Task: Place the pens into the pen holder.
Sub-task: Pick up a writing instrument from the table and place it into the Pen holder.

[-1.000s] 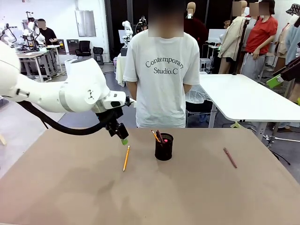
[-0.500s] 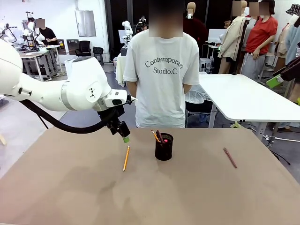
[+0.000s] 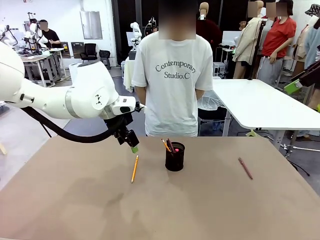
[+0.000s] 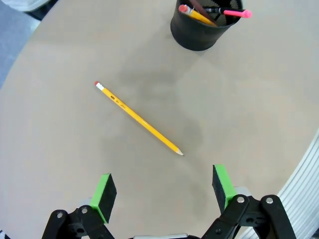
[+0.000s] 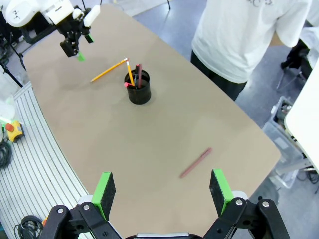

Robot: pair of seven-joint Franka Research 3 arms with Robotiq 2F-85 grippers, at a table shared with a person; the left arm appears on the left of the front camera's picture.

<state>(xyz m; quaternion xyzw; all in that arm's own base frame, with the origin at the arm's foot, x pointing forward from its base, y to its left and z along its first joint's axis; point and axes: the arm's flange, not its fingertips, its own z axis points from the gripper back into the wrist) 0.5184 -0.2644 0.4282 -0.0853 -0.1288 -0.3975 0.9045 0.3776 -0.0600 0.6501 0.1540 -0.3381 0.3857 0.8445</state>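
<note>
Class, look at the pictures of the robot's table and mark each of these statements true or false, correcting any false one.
1. A yellow pencil lies flat on the table, outside the pen holder. True.
2. The left gripper is shut on the yellow pencil. False: its jaws stand open above the table, apart from the pencil, holding nothing.
3. The pen holder is empty. False: sticks stand in it, among them a second pencil and a pink-ended pen.
4. A maroon pen lies on the table on the robot's right of the pen holder. True.
5. The right gripper is open and holds nothing. True.
</note>
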